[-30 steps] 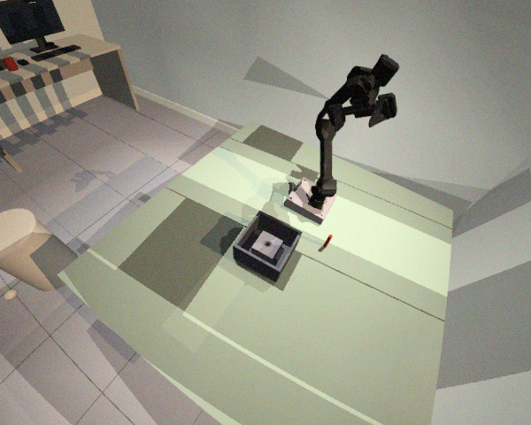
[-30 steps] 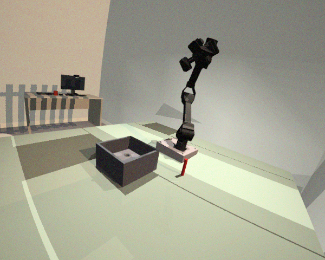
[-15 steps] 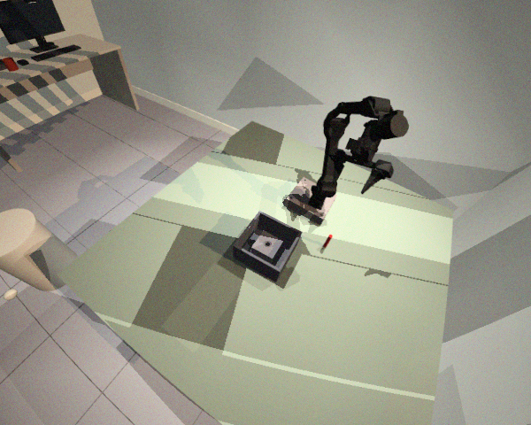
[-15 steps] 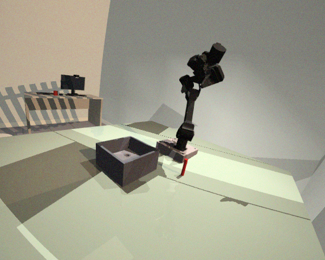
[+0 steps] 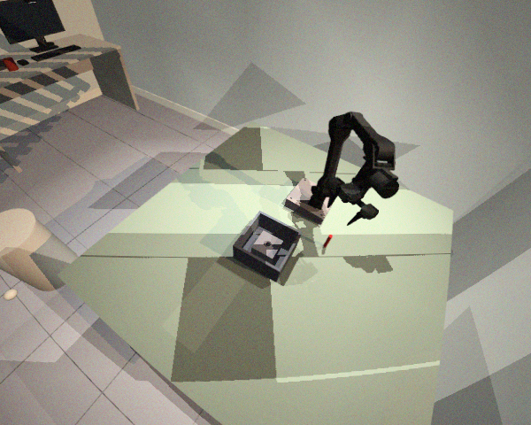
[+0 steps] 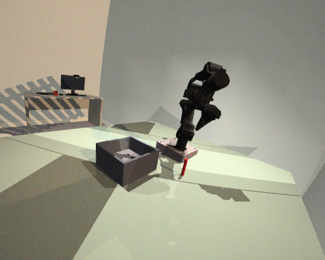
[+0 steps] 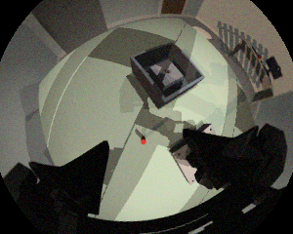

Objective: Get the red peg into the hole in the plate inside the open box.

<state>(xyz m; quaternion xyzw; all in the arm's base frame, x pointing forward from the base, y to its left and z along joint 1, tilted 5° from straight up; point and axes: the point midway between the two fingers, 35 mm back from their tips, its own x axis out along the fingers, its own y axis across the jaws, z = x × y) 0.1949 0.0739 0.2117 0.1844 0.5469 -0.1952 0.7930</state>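
Peg (image 5: 327, 240) (image 6: 184, 167) (image 7: 143, 141): bright red | arm (image 5: 334, 158) (image 6: 187, 111): black | box (image 5: 257, 268) (image 6: 109, 164) (image 7: 149, 88): dark slate grey, paler plate (image 5: 262, 240) (image 6: 133, 153) (image 7: 162, 72) inside | arm's base (image 5: 297, 208) (image 6: 191, 154) (image 7: 188, 173): pinkish white | tabletop (image 5: 357, 311) (image 6: 213, 223) (image 7: 83, 107): pale green, patched with darker olive shadow | desk (image 5: 112, 75) (image 6: 95, 111): beige, striped by shadow

On the table (image 5: 357, 311) (image 6: 213, 223) (image 7: 83, 112), box (image 5: 254, 265) (image 6: 140, 170) (image 7: 148, 89) left of peg (image 5: 327, 240) (image 6: 184, 167) (image 7: 143, 141), arm base (image 5: 303, 211) (image 6: 193, 153) (image 7: 184, 170) behind.
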